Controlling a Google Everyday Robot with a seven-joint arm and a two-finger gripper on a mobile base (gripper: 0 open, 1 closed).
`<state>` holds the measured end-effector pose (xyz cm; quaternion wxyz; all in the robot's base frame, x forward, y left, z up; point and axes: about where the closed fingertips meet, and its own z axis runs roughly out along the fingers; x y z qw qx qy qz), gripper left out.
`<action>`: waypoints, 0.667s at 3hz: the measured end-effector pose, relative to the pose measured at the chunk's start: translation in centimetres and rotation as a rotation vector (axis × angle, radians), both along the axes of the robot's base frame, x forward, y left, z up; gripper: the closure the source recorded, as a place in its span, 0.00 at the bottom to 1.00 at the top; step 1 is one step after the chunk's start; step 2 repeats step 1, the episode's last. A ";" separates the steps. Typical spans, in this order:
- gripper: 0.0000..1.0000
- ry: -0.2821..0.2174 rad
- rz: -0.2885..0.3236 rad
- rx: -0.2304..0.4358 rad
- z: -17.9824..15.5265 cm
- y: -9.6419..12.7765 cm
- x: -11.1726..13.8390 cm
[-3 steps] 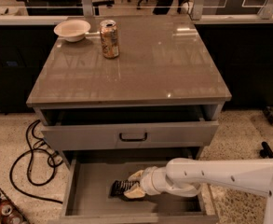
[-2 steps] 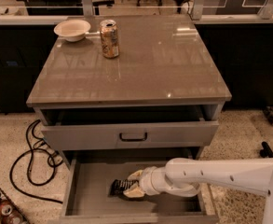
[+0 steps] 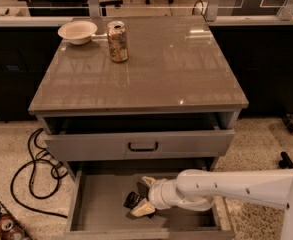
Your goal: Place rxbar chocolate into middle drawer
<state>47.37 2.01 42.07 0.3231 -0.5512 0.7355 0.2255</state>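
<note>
The middle drawer (image 3: 98,204) is pulled out at the bottom of the cabinet, showing its flat grey floor. My white arm reaches in from the right. My gripper (image 3: 142,196) is inside the drawer, its pale fingertips (image 3: 143,209) spread open at the rxbar chocolate (image 3: 131,200), a small dark bar. The bar sticks out to the left of the fingers, on the drawer floor near the middle.
The drawer above, with a black handle (image 3: 142,146), is partly open and overhangs the back of the middle drawer. A gold-tan can (image 3: 118,41) and a white bowl (image 3: 77,32) stand on the cabinet top. Black cables (image 3: 31,169) lie on the floor at left.
</note>
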 end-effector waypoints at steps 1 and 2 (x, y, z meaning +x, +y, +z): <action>0.00 0.000 0.000 0.000 0.0 0.0 0.0; 0.00 0.000 0.000 0.000 0.0 0.0 0.0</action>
